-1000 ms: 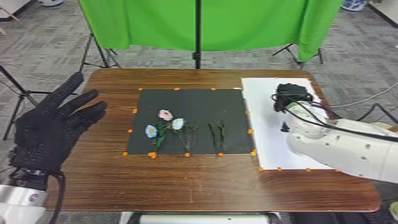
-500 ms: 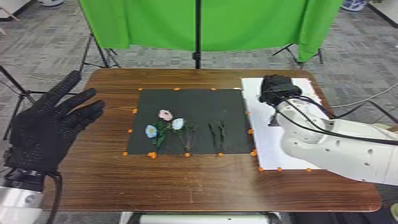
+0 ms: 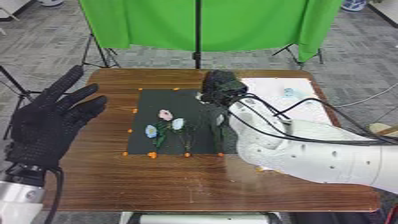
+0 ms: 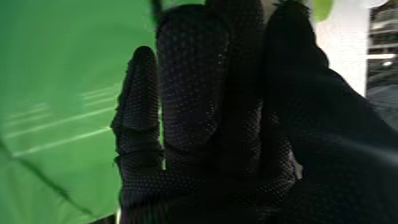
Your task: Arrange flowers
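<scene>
In the head view, my right hand (image 3: 222,87) is over the upper right part of the dark mat (image 3: 178,95), pinching a pale flower (image 3: 202,97) mostly hidden by the glove. Its thumb lies close against the fingers in the right wrist view, where the right hand (image 4: 191,90) is seen near. On the mat lie a pink flower (image 3: 165,115), a white flower (image 3: 179,123) and a blue flower (image 3: 151,131), with green stems below them. Bare green stems (image 3: 218,137) lie to their right. My left hand (image 3: 53,120) stands open left of the mat.
A light blue flower (image 3: 289,92) lies on the white sheet (image 3: 266,86) at the right. Orange markers line the mat's edges on the brown table (image 3: 169,185). The right arm and its cables cross the sheet. A green curtain (image 3: 147,30) hangs behind.
My right hand has moved left from the white sheet to the dark mat, uncovering the light blue flower. The left hand has barely moved.
</scene>
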